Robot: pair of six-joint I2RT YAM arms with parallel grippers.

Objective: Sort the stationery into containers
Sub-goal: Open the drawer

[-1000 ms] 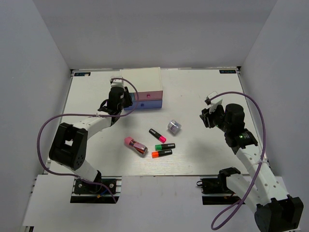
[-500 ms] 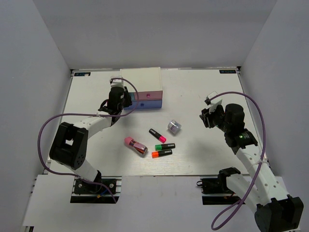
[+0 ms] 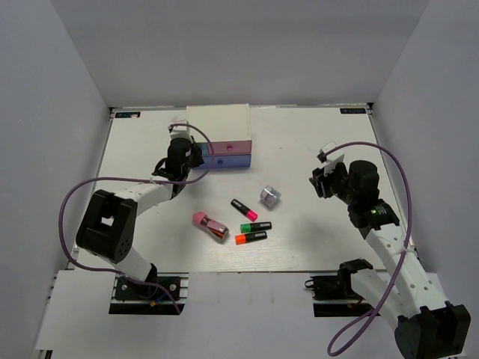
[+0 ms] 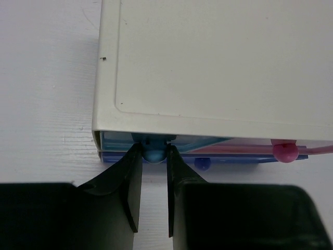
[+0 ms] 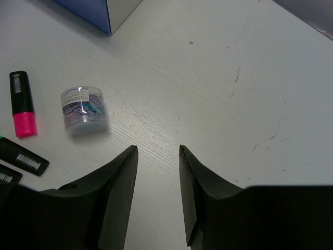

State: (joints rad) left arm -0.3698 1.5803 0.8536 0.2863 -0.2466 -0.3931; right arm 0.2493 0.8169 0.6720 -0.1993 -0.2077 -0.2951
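Note:
The white-topped drawer unit (image 3: 217, 123) stands at the back left. My left gripper (image 3: 194, 153) is at its front, and in the left wrist view it (image 4: 154, 156) is shut on the light blue drawer's knob (image 4: 154, 152). The pink drawer's knob (image 4: 285, 151) and the periwinkle drawer's knob (image 4: 203, 163) lie to its right. The pink (image 3: 245, 209), green (image 3: 256, 226) and orange (image 3: 251, 238) markers, the pink-and-dark-red block (image 3: 210, 225) and the clear round tub of small coloured things lie mid-table. My right gripper (image 3: 320, 182) is open and empty, right of the tub (image 5: 83, 109).
Grey walls close the table on three sides. In the right wrist view the pink marker (image 5: 22, 104) lies left of the tub, and a blue corner of the drawer unit (image 5: 93, 10) shows at the top.
My left gripper has stayed in place at the drawer unit's front. The right arm and the loose items have not moved.

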